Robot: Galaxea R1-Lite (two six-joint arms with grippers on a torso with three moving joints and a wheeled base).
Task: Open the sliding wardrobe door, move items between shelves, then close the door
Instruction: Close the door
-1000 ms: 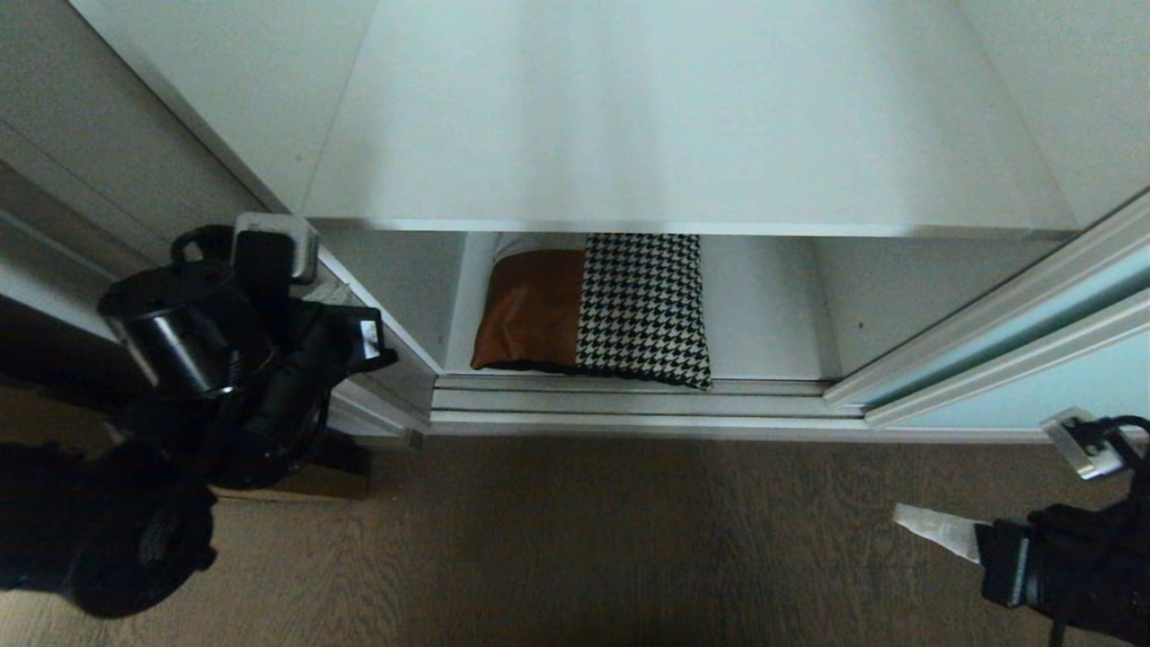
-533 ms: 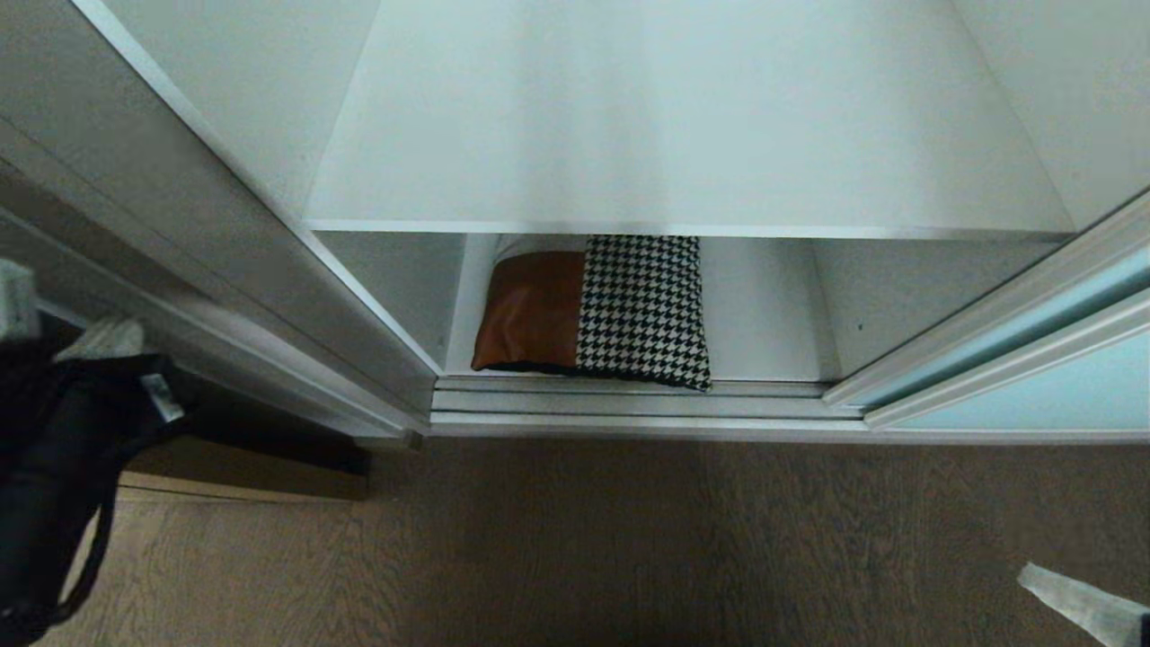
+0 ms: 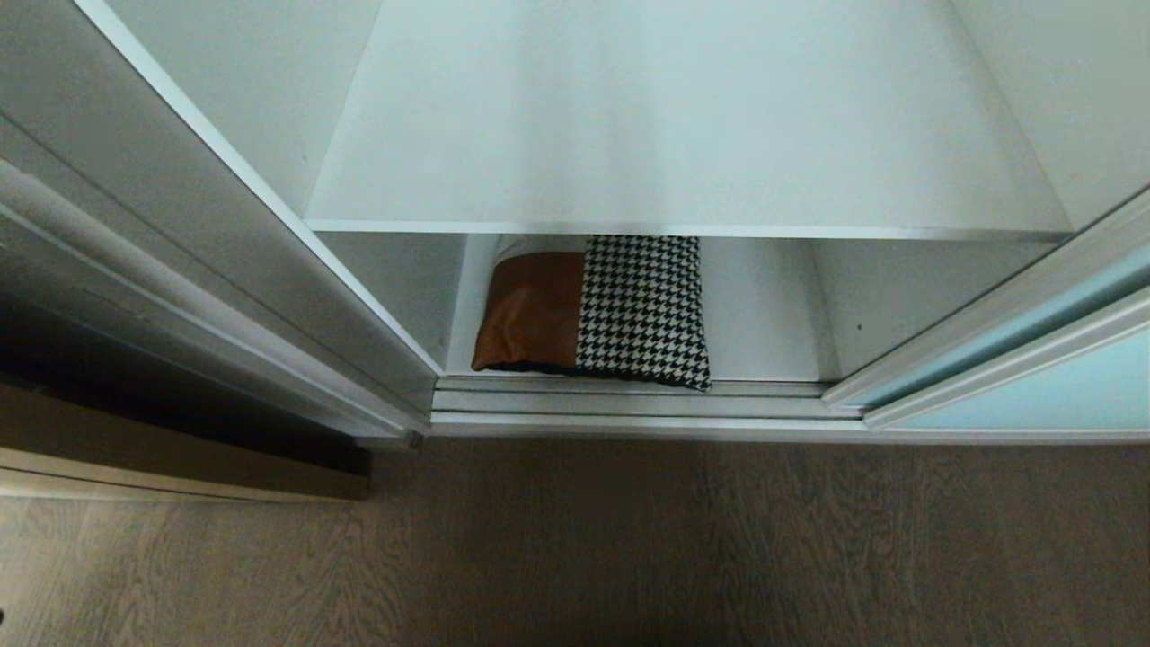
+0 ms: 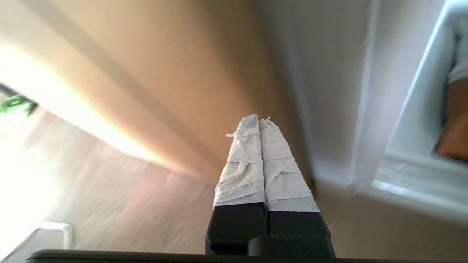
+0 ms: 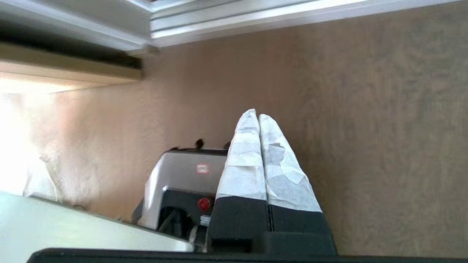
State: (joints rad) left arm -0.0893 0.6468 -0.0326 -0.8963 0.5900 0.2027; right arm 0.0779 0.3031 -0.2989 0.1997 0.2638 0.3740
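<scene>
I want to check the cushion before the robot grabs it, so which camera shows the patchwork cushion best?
The head view: the cushion lies in plain sight on the lower shelf, only its back edge hidden. The left wrist view catches just a blurred brown sliver at the frame edge; the right wrist view shows none of it.

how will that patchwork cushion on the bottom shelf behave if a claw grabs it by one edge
The cushion looks plump and soft, so it would probably sag and fold rather than stay flat. It is likely light for its size. The rust-brown panel looks smooth and shiny, perhaps slippery; the houndstooth weave may grip better. Lying flat on the lower shelf, it should slide, not roll.
</scene>
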